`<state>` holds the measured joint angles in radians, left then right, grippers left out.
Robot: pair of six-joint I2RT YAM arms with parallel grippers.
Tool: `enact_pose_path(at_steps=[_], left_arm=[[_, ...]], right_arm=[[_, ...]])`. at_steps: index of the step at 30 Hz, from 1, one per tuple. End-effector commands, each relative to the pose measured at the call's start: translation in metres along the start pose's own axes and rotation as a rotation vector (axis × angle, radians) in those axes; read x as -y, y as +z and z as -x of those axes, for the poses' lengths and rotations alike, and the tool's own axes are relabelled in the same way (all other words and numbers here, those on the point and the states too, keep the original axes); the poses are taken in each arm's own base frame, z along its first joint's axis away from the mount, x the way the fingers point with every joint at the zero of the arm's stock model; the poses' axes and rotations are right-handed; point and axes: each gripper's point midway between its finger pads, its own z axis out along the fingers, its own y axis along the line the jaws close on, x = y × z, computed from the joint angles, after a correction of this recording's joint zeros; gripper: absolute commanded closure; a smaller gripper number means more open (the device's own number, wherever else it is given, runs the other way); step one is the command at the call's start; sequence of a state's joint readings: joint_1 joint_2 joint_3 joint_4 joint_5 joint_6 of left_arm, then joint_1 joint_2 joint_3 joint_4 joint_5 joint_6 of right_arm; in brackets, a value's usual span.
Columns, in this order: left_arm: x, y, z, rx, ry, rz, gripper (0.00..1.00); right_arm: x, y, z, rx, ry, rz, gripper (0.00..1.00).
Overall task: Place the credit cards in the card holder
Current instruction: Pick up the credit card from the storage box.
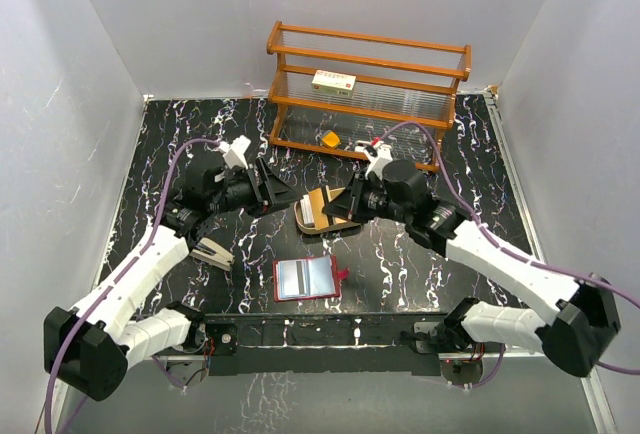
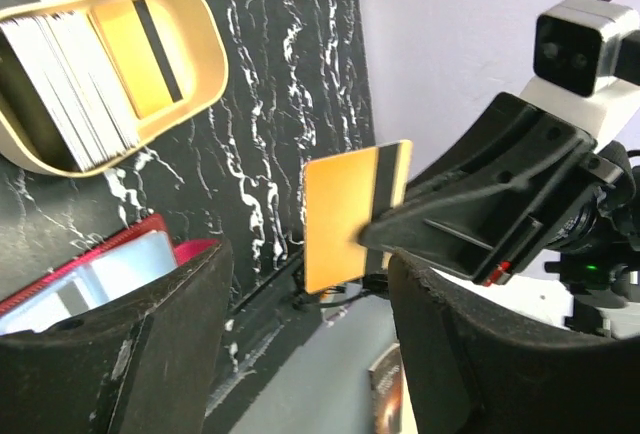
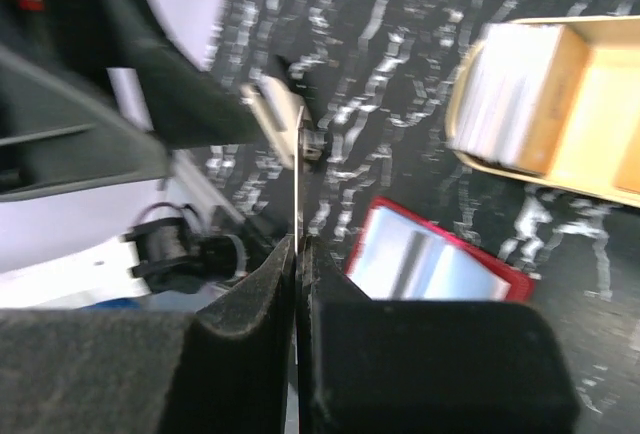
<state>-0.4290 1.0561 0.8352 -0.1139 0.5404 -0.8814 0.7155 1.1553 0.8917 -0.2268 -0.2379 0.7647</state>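
Observation:
A yellow credit card point(image 2: 345, 219) with a dark stripe hangs above the table, and my right gripper point(image 2: 378, 236) is shut on its edge. In the right wrist view that card point(image 3: 298, 169) shows edge-on between the closed fingers of the right gripper point(image 3: 298, 249). My left gripper point(image 2: 310, 354) is open just short of the card, with nothing between its fingers. The red card holder point(image 1: 305, 277) lies open on the table, its clear pockets up. A tan oval tray point(image 1: 327, 228) behind it holds more credit cards point(image 2: 75, 84), a white stack and a yellow one.
A wooden shelf point(image 1: 370, 84) stands at the back with a white box point(image 1: 334, 81) on it and an orange wedge point(image 1: 329, 138) below. A small stapler point(image 1: 212, 252) lies beside the left arm. White walls close in three sides.

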Motion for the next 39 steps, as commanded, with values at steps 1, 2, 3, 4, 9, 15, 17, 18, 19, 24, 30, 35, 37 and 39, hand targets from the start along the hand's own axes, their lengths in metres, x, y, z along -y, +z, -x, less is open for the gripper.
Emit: enact_pose_path(at_steps=[1,2,3,4,9,15,17,18,19,24,30,35,37,39], left_arm=[[0.028,-0.01,-0.009,-0.018,-0.075,-0.147,0.38],[0.032,-0.012,-0.009,-0.01,-0.079,-0.169,0.38],[0.037,-0.014,-0.009,-0.006,-0.081,-0.194,0.38],[0.04,-0.015,-0.01,-0.008,-0.09,-0.213,0.38],[0.05,-0.018,-0.016,-0.031,-0.163,-0.322,0.41],[0.057,-0.024,-0.015,-0.004,-0.202,-0.384,0.54],[0.06,-0.025,-0.014,0.003,-0.21,-0.405,0.67],[0.06,-0.025,-0.013,0.006,-0.226,-0.408,0.73],[0.06,-0.025,-0.013,0.005,-0.248,-0.414,0.77],[0.056,-0.025,-0.019,-0.005,-0.285,-0.446,0.89],[0.049,-0.024,-0.022,0.001,-0.267,-0.419,1.0],[0.042,-0.022,-0.026,-0.01,-0.239,-0.379,1.0],[0.036,-0.021,-0.03,-0.021,-0.226,-0.346,1.0],[0.026,-0.021,-0.036,-0.035,-0.198,-0.286,1.0]], right_arm=[[-0.066,-0.029,0.023,0.115,0.079,0.311,1.0],[-0.07,-0.034,0.022,0.118,0.089,0.335,1.0],[-0.072,-0.037,0.022,0.123,0.096,0.348,1.0],[-0.074,-0.04,0.022,0.127,0.105,0.353,1.0],[-0.088,-0.048,0.024,0.129,0.148,0.442,1.0],[-0.091,-0.042,0.025,0.115,0.16,0.451,1.0],[-0.091,-0.039,0.022,0.095,0.162,0.452,1.0],[-0.09,-0.037,0.021,0.087,0.168,0.45,1.0],[-0.088,-0.035,0.019,0.079,0.175,0.448,1.0],[-0.082,-0.03,0.014,0.076,0.192,0.442,1.0],[-0.077,-0.026,0.01,0.061,0.207,0.414,0.93],[-0.06,-0.027,0.008,0.068,0.192,0.309,0.73],[-0.052,-0.027,0.003,0.063,0.197,0.271,0.65],[-0.046,-0.028,-0.001,0.06,0.204,0.251,0.59]])
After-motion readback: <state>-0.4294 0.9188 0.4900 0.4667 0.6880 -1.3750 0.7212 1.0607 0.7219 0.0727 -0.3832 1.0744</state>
